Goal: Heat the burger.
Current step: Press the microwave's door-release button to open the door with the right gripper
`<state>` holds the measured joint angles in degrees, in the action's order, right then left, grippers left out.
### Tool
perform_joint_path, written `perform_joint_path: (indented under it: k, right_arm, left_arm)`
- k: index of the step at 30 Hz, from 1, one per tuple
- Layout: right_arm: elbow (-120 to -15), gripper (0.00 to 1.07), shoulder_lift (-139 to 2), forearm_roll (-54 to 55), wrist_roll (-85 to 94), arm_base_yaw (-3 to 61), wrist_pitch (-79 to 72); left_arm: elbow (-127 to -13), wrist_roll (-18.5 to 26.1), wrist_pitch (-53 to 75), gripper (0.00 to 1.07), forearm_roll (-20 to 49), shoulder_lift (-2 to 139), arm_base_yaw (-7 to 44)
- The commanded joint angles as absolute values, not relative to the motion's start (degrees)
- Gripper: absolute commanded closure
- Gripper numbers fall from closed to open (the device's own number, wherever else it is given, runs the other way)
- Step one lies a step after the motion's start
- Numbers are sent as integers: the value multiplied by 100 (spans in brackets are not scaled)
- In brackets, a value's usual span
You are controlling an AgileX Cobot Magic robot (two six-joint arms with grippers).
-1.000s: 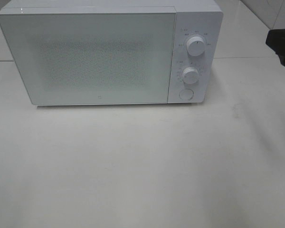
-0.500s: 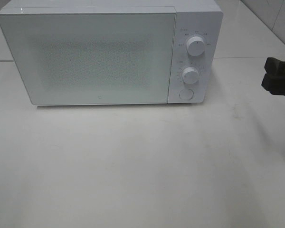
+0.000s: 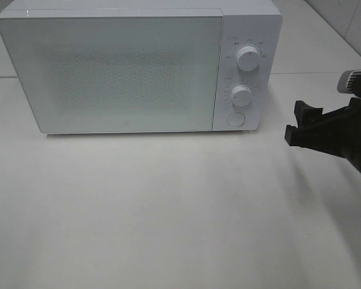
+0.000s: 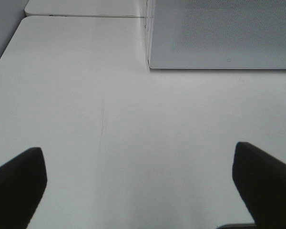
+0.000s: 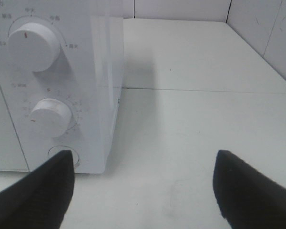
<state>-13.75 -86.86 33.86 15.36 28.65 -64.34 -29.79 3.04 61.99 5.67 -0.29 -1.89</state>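
Observation:
The burger is not in view in any frame. The white microwave (image 3: 108, 72) stands at the back of the table with its door shut; what is inside is hidden behind the frosted door. My right gripper (image 3: 293, 123) is open and empty, hovering to the right of the microwave's control panel; the right wrist view (image 5: 143, 191) shows it facing the panel's right edge. My left gripper (image 4: 140, 186) is open and empty over bare table, in front of the microwave's left corner (image 4: 219, 33). It does not show in the exterior view.
The panel has an upper knob (image 3: 248, 58), a lower knob (image 3: 242, 95) and a round button (image 3: 235, 119), also seen in the right wrist view (image 5: 62, 155). The white table (image 3: 168, 211) spreads in front. A tiled wall (image 3: 349, 18) is at the back right.
My right arm has come down and leftward from the right edge toward the microwave's control panel. Its open gripper now shows in part. The microwave has not moved.

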Motion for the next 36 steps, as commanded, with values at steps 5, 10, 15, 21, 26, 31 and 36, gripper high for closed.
perform_joint_path:
  k: [5, 10, 15, 21, 26, 31, 36]
  right_arm:
    - [-1570, 31, -9167, 4286, 1599, 3810, -6715]
    - [-1954, 31, -9540, 4566, 1599, 4286, -6698]
    - [-2269, 31, -9769, 4830, 1644, 4572, -6618]
    - [-2527, 31, -9941, 5019, 1713, 4704, -6463]
    - [-2561, 31, -9941, 5025, 1627, 4704, -6417]
    - [-2561, 33, -9941, 5025, 934, 4704, -6406]
    - [-2561, 41, -9941, 5025, -269, 4704, -6411]
  left_arm:
    - [-2962, 304, 6131, 8, 579, -120, -189]
    - [-2962, 304, 6131, 8, 579, -120, -189]
    - [-2962, 304, 6131, 8, 579, -120, -189]
    - [-2962, 304, 6131, 8, 579, -120, -189]
    - [-2962, 304, 6131, 8, 579, -120, -189]
    - [-2962, 304, 6131, 8, 579, -120, -189]
    - [-2962, 304, 6131, 8, 579, -120, -189]
